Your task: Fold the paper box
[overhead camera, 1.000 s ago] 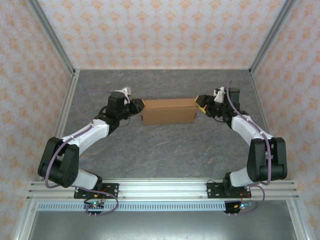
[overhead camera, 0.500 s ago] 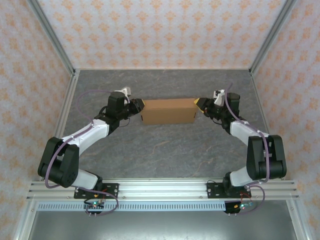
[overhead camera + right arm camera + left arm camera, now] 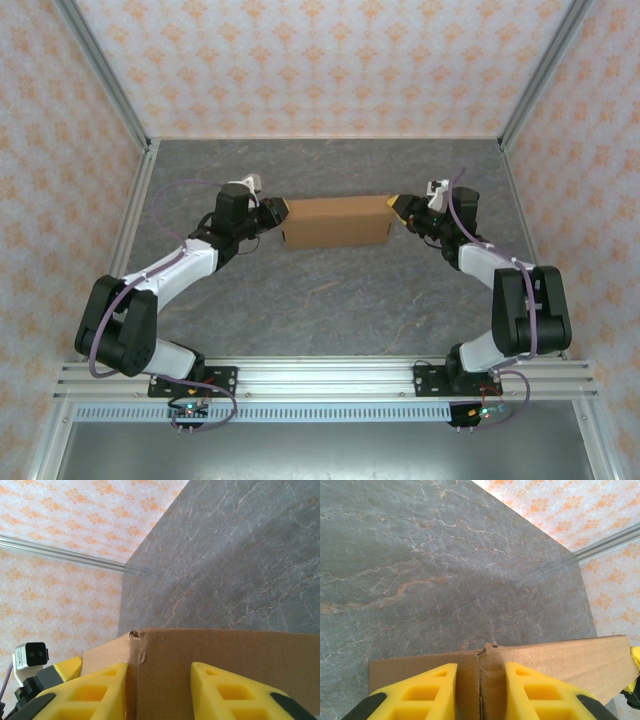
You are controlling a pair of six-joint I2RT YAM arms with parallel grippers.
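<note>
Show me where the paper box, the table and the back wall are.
paper box [image 3: 336, 222]: top view, middle of its brown cardboard.
table [image 3: 330, 305]: top view, bare grey surface nearer than the box.
back wall [image 3: 320, 60]: top view, middle of its patterned paper.

One box [image 3: 337, 221] is lying at frame centre on one table [image 3: 330, 310]. Two arms are showing: left arm [image 3: 185, 265] at lower left, right arm [image 3: 482, 258] at lower right. Two grippers are showing: left gripper [image 3: 283, 212], right gripper [image 3: 398, 208]. Each is carrying two yellow fingers [image 3: 420, 692], four total.
</note>
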